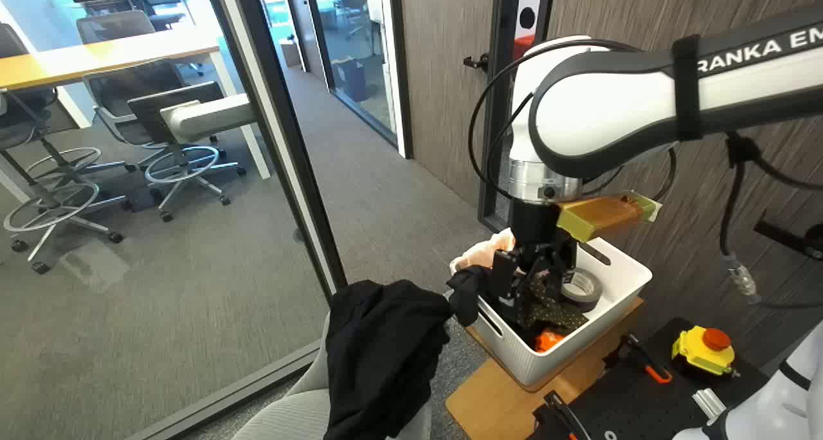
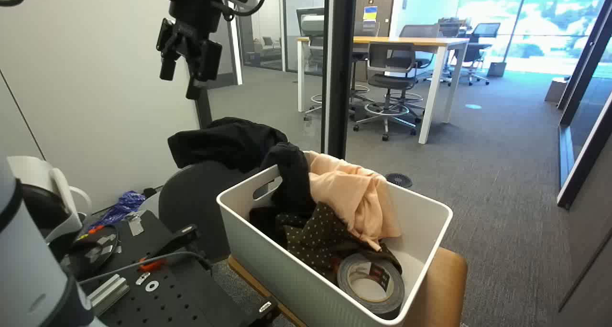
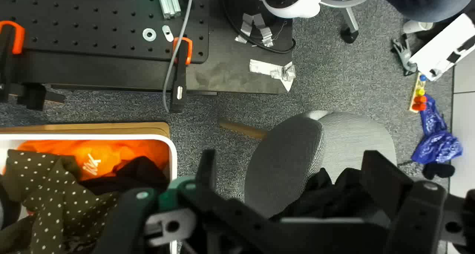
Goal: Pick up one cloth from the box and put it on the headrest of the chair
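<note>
A black cloth (image 2: 224, 138) is being carried by the chair back (image 2: 191, 202), and the gripper (image 3: 291, 165) is being held above

In the wrist view the jaws are being held wide apart. In an exterior view the black cloth is being supported on the chair back, left of the centre. Next to it a dark tail (image 2: 291, 174) is being laid over the rim of the white box (image 2: 260, 260); whether it is being formed by the same cloth cannot be told. Inside, a peach cloth (image 2: 344, 188), a dotted cloth (image 2: 318, 236) and a roll of tape (image 2: 396, 286) are being crowded together. At the upper left of the wrist view a perforated plate (image 3: 100, 35) is being crossed by a grey cable (image 3: 182, 35), and beside this a clamp (image 3: 180, 72) is being seen. At the right edge some blue plastic (image 3: 439, 144) is being shown.

The top of the chair back is being hidden by the black cloth. In the wrist view the white box is being cut off by the left edge, and the lower part of the frame is being blocked by the blurred gripper. A dark rounded shape (image 3: 434, 1) in the upper right corner cannot be identified. In an exterior view the arm (image 1: 611, 112) is being cut off by the right edge, and the middle of the white box is being covered by the gripper.
</note>
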### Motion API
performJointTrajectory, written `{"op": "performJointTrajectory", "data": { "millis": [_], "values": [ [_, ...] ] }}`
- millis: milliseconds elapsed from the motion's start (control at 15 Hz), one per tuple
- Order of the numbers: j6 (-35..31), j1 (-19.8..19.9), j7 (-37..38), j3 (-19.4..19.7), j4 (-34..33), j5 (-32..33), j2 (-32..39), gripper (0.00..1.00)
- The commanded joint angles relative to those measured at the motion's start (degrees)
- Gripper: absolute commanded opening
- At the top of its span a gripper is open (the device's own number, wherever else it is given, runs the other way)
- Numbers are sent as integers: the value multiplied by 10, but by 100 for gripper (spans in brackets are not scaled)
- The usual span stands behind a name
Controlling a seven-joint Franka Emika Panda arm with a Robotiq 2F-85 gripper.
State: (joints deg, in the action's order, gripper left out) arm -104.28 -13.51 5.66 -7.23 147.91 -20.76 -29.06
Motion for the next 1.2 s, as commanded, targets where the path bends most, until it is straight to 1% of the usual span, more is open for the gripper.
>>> {"op": "performJointTrajectory", "data": {
  "millis": [0,400,533,733,933,1133],
  "values": [
    [3,10,-3,-9,-3,-3,-1,100],
    [-1,14,0,-7,-3,-4,1,100],
    [-22,32,38,-10,5,-2,7,100],
    [-57,64,85,0,11,-10,31,100],
    [-118,97,126,6,17,-7,71,100],
    [-171,123,173,14,9,-7,127,100]
  ]
}}
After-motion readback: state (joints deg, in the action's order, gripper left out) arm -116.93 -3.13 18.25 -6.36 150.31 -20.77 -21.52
